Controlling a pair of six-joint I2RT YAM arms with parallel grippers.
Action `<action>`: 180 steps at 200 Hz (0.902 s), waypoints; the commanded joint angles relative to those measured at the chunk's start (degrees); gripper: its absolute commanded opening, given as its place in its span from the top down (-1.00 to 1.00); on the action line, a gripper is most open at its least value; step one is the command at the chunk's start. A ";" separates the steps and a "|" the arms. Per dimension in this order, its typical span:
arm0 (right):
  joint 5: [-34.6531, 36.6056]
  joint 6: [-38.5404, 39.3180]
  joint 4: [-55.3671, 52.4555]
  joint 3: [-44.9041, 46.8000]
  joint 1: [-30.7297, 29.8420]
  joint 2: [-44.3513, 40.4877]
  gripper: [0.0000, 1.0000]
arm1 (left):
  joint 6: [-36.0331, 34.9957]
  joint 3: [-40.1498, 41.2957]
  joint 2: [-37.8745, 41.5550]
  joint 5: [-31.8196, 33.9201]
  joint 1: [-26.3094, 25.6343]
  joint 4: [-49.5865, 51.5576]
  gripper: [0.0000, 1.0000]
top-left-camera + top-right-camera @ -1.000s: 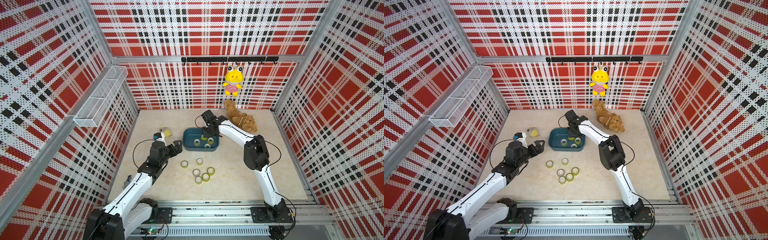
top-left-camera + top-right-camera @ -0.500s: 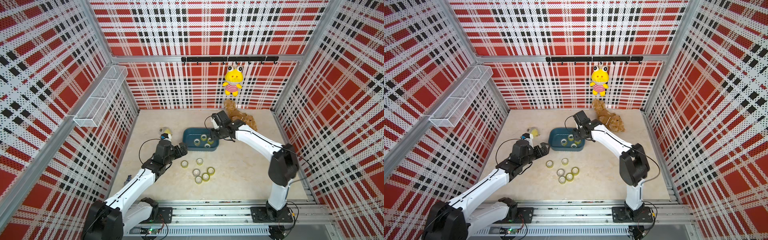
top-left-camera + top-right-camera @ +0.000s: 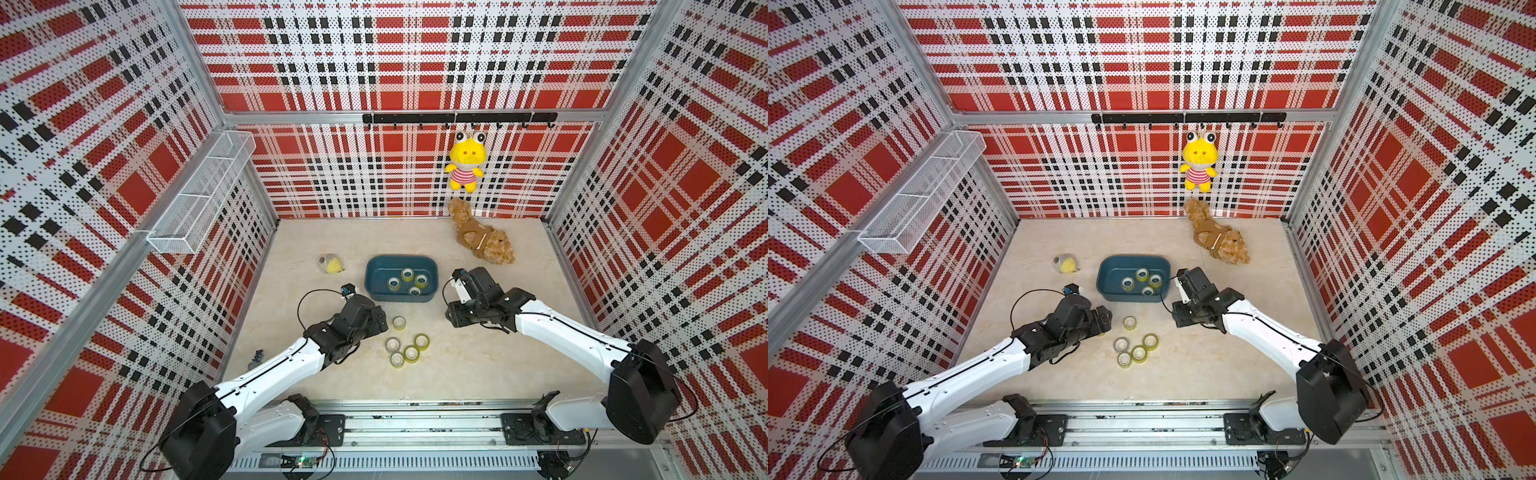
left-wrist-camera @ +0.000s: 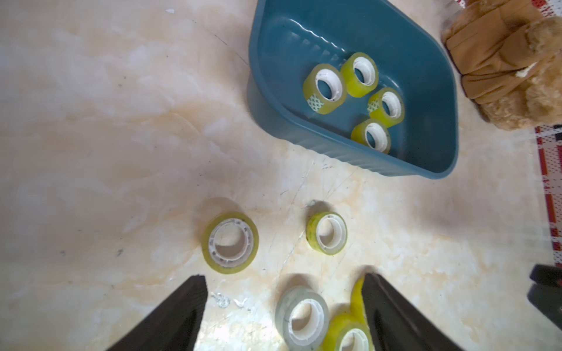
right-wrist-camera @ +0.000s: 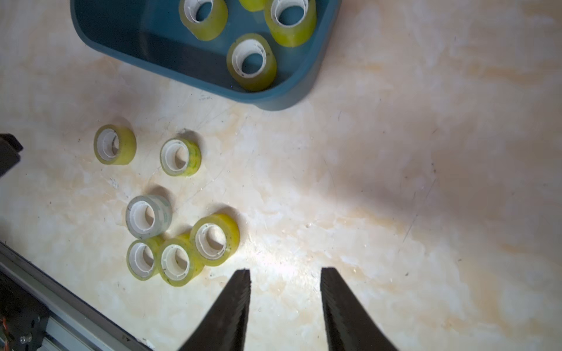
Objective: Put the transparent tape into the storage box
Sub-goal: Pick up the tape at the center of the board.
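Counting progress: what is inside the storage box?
Four yellowish tape rolls lie in the storage box, toward one end. Nothing else shows; its near wall hides a strip of floor.

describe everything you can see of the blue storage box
The storage box is a shallow dark teal-blue tub, plastic by its look, rectangular with rounded corners and a faintly ribbed outer wall. It sits upright and open on the table, nearer the back wall. Four yellowish tape rolls lie on its floor, grouped toward one end; the rest is bare. Nothing else touches it.
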State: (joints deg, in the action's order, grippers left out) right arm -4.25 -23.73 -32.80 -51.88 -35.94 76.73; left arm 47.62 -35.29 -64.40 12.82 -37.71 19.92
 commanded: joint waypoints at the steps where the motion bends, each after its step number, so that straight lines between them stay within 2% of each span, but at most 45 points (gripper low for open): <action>1: 0.42 -0.64 3.04 3.23 -0.62 -4.41 0.13 | -0.42 -0.66 -2.66 4.48 -0.30 2.81 -0.71; 42: 2.13 -2.74 4.12 8.30 -0.79 -10.10 0.17 | -4.07 -4.71 -12.21 3.58 -0.46 2.84 -0.67; 79: 2.12 -5.07 6.32 11.40 -1.41 -12.19 0.17 | -4.87 -5.36 -15.88 3.66 -2.36 3.03 -0.48; 180: 3.56 -4.31 7.76 12.26 -1.48 -7.26 0.19 | -7.03 -12.46 -23.58 3.62 -2.93 2.84 -0.50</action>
State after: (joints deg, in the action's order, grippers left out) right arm -1.67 -28.18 -26.20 -39.53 -37.01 68.51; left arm 41.54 -47.03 -85.58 16.19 -39.92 22.37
